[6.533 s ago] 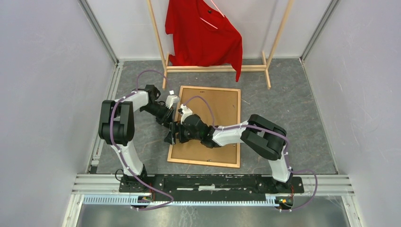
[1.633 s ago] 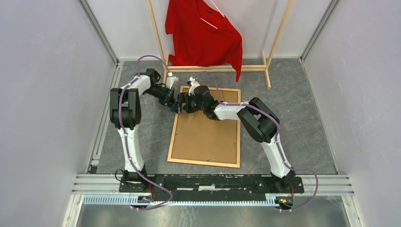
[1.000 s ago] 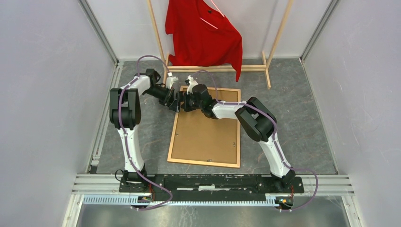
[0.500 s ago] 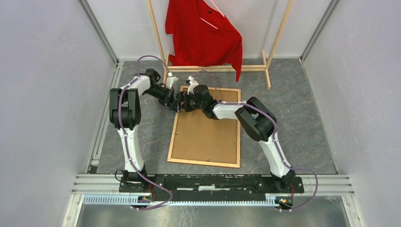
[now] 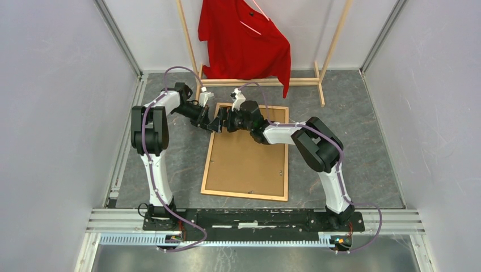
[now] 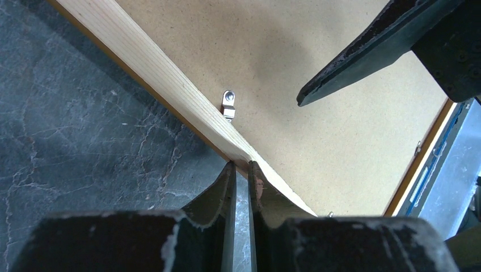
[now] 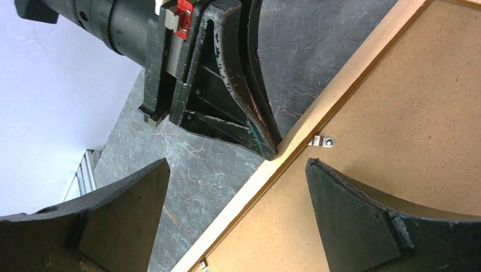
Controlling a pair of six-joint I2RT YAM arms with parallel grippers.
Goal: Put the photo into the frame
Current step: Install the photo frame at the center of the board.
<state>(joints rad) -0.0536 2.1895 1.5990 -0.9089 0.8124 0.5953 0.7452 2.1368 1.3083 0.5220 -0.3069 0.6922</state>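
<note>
top view: fixed high on the near side, looking down. wrist views: close, facing each other across one rail of the frame (image 6: 170,85), which all share.

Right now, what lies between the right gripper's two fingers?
In the right wrist view: the frame's rail, the shut left gripper against its outer edge, and a metal clip on its inner side.

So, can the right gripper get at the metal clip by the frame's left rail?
Probably yes. The clip lies bare on the backing board, with the open right gripper just beside it. The shut left gripper at the frame crowds it, though.
</note>
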